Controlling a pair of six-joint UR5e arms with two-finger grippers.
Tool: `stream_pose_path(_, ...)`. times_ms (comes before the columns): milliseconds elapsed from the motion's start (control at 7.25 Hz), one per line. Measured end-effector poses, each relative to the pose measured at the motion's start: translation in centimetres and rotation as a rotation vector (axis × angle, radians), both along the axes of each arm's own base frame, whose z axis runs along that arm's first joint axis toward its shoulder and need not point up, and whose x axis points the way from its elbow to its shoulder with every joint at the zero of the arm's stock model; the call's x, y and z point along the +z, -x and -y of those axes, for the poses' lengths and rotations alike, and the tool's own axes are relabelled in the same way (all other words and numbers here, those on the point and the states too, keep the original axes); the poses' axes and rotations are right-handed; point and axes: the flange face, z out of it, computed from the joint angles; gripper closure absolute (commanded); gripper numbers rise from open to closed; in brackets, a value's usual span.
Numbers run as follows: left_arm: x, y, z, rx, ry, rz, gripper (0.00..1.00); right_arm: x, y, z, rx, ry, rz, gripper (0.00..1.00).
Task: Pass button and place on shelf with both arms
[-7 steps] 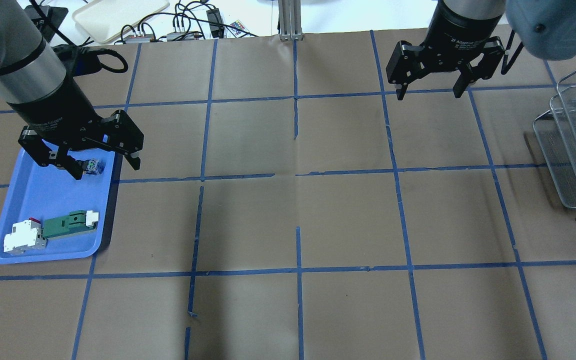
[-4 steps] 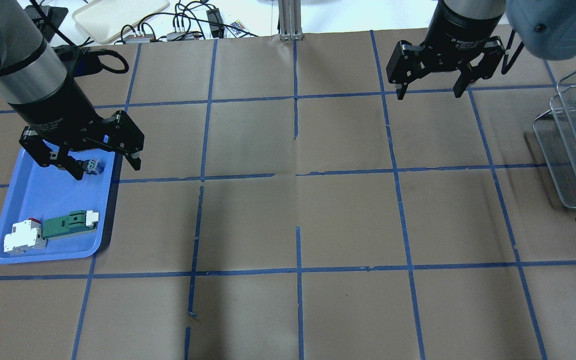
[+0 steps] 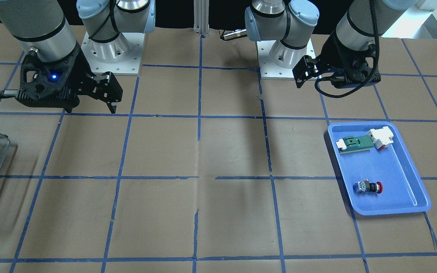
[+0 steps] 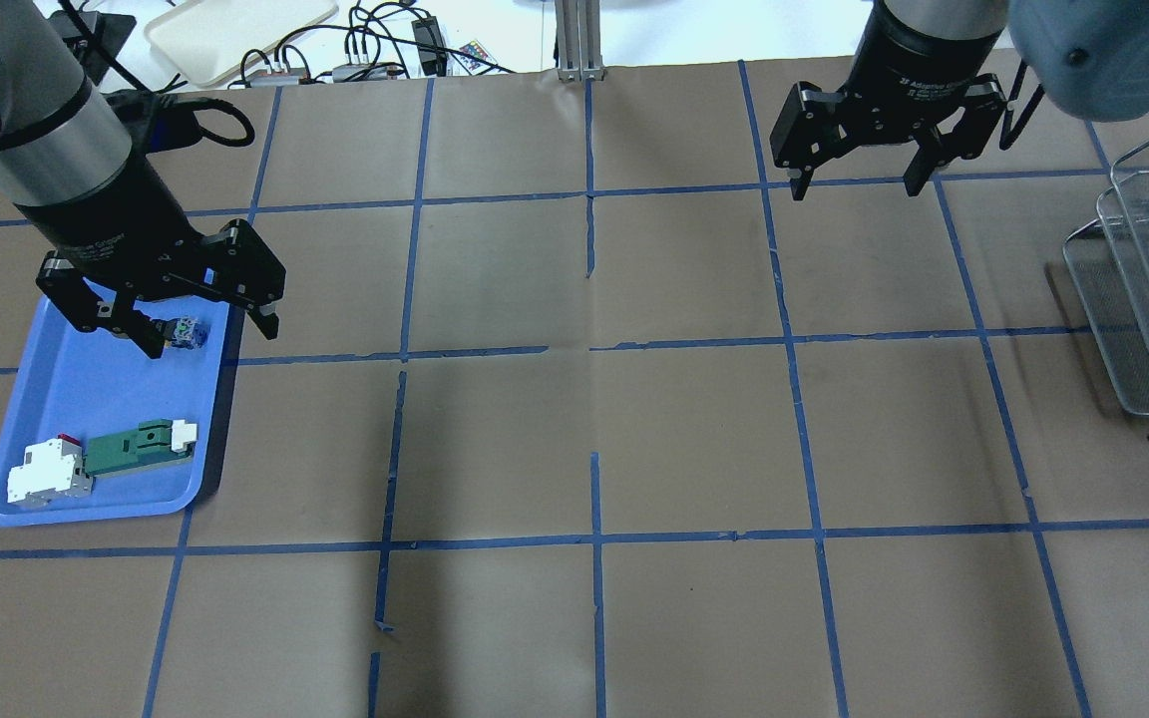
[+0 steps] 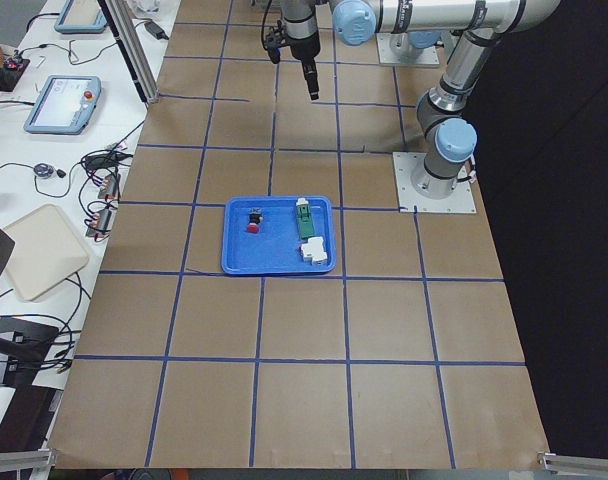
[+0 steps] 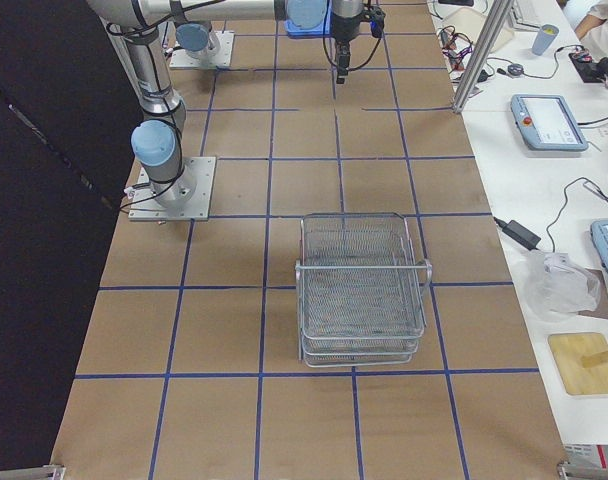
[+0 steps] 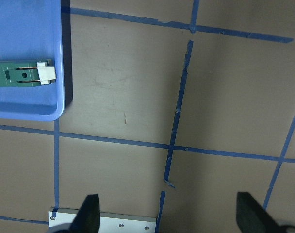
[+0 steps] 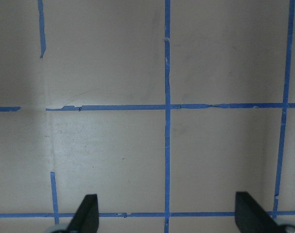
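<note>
– Since the button (image 3: 368,187) lies on its side in the blue tray (image 3: 395,168), red cap toward the robot's left, which tool is nearer?
– Left tool (image 4: 210,339), spread, hovers near that tray. Right tool (image 4: 856,187), spread too, hangs well apart, nearer the shelf (image 4: 1148,299).

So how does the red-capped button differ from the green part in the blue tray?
The button is short and round, with a red cap and black collar; the green part is long, flat and white-ended. The button lies alone at the end of the blue tray far from the robot; the green part lies at the near end, beside a white block. Both lie in that tray, and neither is held.
</note>
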Motion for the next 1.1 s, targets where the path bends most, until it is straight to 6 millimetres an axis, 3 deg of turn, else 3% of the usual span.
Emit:
stream_pose_path(276, -0.1, -1.9, 0.5, 0.045, 0.006, 0.001, 0.00, 0.0, 0.0, 0.0, 0.000, 0.000, -0.001, 0.00)
stream_pose_path(414, -0.1, -5.5, 1.4, 0.124, 0.035, 0.005, 0.00, 0.0, 0.0, 0.0, 0.000, 0.001, -0.001, 0.00)
stream_pose_path(828, -1.3, -19.3, 4.0, 0.509, 0.157, 0.054, 0.00, 0.0, 0.0, 0.0, 0.000, 0.001, -0.001, 0.00)
stream_pose_path(1103, -3.7, -23.8, 6.3, 0.780, 0.196, 0.089, 0.00, 0.0, 0.0, 0.0, 0.000, 0.000, -0.001, 0.00)
